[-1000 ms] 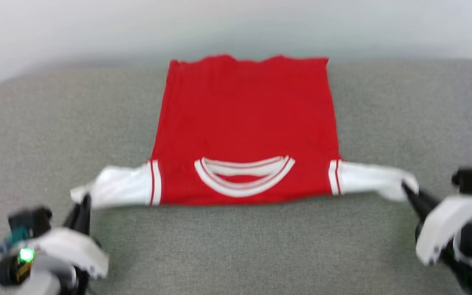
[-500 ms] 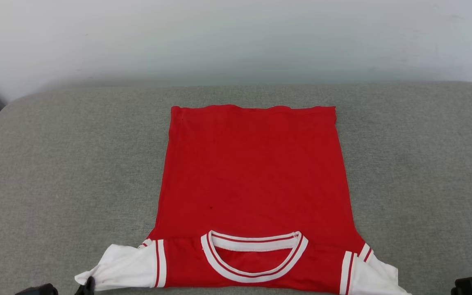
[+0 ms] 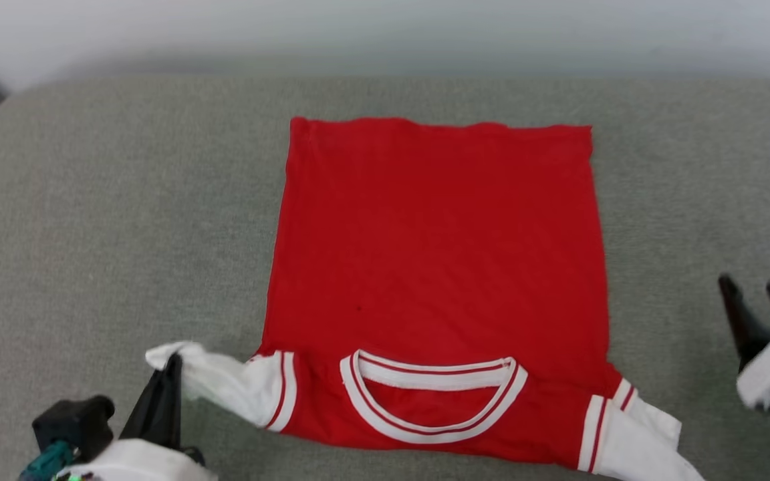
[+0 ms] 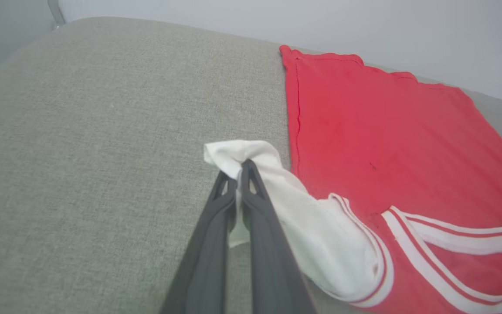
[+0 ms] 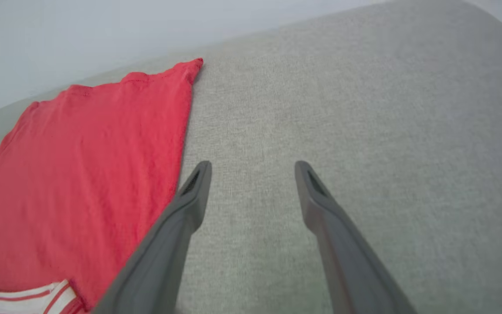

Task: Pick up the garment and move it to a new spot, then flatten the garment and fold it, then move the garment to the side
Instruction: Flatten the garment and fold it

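Grey upholstered cushion (image 3: pixel 91 200) carries everything. At left, I see my left end effector (image 3: pixel 172 367) pinched tight on the tip of the white left sleeve (image 3: pixel 224 384). The red jersey (image 3: pixel 438 254) lies flat at centre, collar toward me, hem away, long axis front to back. Its right sleeve (image 3: pixel 635 447) rests loose on the cushion. The right end effector (image 3: pixel 751 288) stands spread and empty, right of that sleeve and farther out. I judge it the farther arm.
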You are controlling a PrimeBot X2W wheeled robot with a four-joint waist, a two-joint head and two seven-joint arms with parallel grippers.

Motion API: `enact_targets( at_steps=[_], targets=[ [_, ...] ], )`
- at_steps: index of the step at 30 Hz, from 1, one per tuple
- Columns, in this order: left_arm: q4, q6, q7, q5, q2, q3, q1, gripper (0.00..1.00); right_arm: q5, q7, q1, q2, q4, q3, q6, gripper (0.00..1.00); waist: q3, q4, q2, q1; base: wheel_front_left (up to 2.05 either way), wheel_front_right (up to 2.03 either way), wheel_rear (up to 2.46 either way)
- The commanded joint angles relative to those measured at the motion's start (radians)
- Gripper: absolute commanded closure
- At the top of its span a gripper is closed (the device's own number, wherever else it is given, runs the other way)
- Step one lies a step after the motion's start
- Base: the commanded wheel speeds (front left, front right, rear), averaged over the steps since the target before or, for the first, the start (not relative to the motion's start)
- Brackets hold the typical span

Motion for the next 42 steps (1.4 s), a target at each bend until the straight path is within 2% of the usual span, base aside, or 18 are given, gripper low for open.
enact_targets(
  at_steps=[1,7,13,14,21,28,29,30,31,34,42],
  targets=[
    [-0.012,-0.009,-0.011,0.015,-0.011,0.0,-0.035,1.0,-0.008,0.0,-0.085,-0.012,0.051,-0.005,-0.001,0.0,0.068,0.036,0.0,-0.0001,0.0,0.0,0.0],
    [-0.045,-0.046,-0.031,0.072,-0.051,-0.013,-0.146,1.0,-0.023,0.055,-0.435,-0.075,0.257,-0.003,-0.001,0.0,0.183,0.097,0.0,-0.0001,0.0,0.0,0.0],
    [-0.044,-0.096,-0.041,0.113,-0.105,-0.036,-0.246,1.0,-0.075,0.261,-0.724,-0.134,0.416,0.019,-0.001,0.0,0.291,0.168,0.0,-0.0001,0.0,0.0,0.0],
    [-0.044,-0.096,-0.041,0.113,-0.105,-0.036,-0.246,1.0,-0.075,0.261,-0.724,-0.134,0.416,0.019,-0.001,0.0,0.291,0.168,0.0,-0.0001,0.0,0.0,0.0],
    [-0.008,-0.151,-0.048,0.135,-0.167,-0.026,-0.314,1.0,-0.145,0.505,-0.909,-0.119,0.51,0.031,-0.001,0.0,0.375,0.213,0.0,-0.0001,0.0,0.0,0.0],
    [0.036,-0.19,-0.05,0.152,-0.2,-0.011,-0.332,1.0,-0.179,0.661,-0.889,-0.073,0.57,0.046,0.0,0.0,0.385,0.225,0.0,-0.0001,0.0,0.0,0.0],
    [0.041,-0.193,-0.05,0.154,-0.203,-0.008,-0.332,1.0,-0.18,0.676,-0.881,-0.067,0.575,0.048,0.0,0.49,0.383,0.225,0.0,-0.0001,0.0,0.0,0.0],
    [0.047,-0.197,-0.05,0.156,-0.208,-0.007,-0.332,1.0,-0.184,0.685,-0.872,-0.064,0.577,0.05,-0.001,0.85,0.38,0.226,0.0,-0.0001,0.0,0.0,0.0],
    [0.05,-0.201,-0.051,0.158,-0.212,-0.005,-0.332,1.0,-0.184,0.694,-0.866,-0.064,0.58,0.047,-0.001,1.0,0.378,0.227,0.0,-0.0001,0.0,0.0,0.0],
    [0.062,-0.212,-0.051,0.16,-0.22,-0.003,-0.333,1.0,-0.18,0.684,-0.864,-0.073,0.568,0.041,-0.001,1.0,0.367,0.229,0.0,-0.0001,0.0,0.0,0.0],
    [0.119,-0.223,-0.05,0.155,-0.22,0.017,-0.285,1.0,-0.158,0.588,-0.875,-0.169,0.487,0.086,-0.001,1.0,0.267,0.21,0.0,-0.0001,0.0,0.0,0.0]
  ],
)
